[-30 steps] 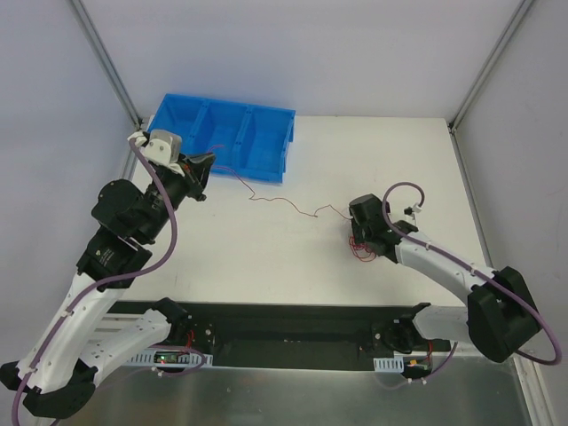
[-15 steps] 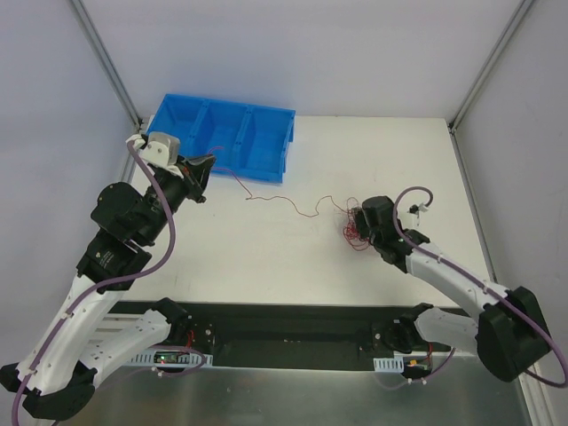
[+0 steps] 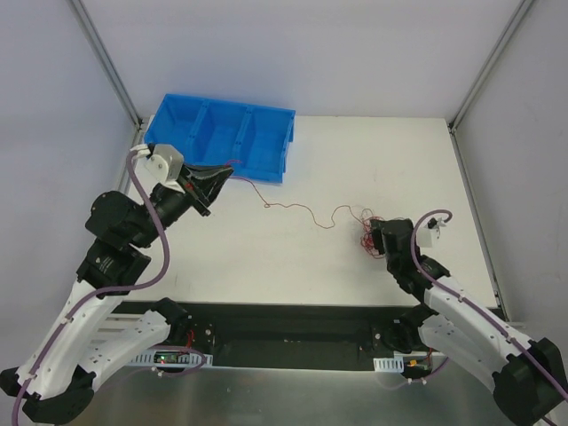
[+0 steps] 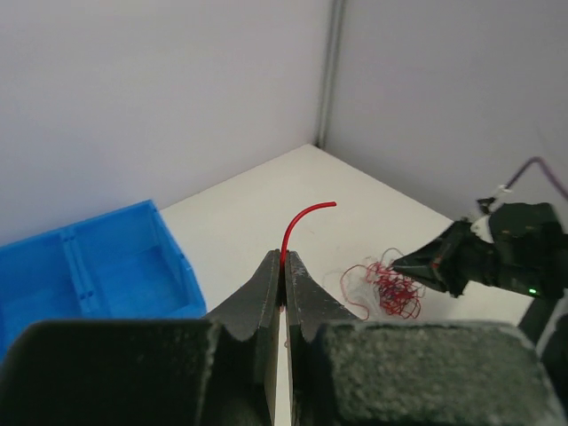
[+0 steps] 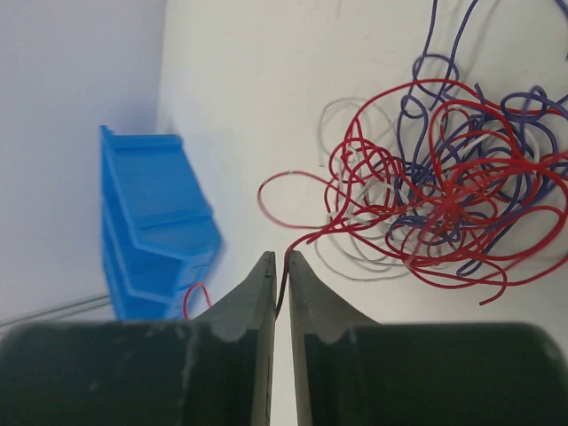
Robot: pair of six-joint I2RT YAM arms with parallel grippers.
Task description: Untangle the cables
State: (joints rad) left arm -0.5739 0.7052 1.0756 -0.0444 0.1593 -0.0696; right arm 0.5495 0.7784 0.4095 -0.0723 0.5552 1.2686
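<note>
A white flat desk [image 3: 355, 160] lies under both black two-finger grippers; a blue plastic bin with three compartments [image 3: 271, 142] sits just behind the left gripper [image 3: 213, 177], at the far left of the desk.

The left gripper is closed tight on one end of a thin red strand [image 3: 302, 211], whose short curved tip pokes out past its fingertips in the left wrist view [image 4: 306, 213]; from this gripper the strand runs in loose waves across the desk to the right gripper [image 3: 377, 238].

The right gripper is pinched together on a red wire; the tangled bunch of hair-thin curly cables [image 5: 444, 195], red, white and dark purple, lies on the desk just ahead of its tips, well apart from the left gripper.
</note>
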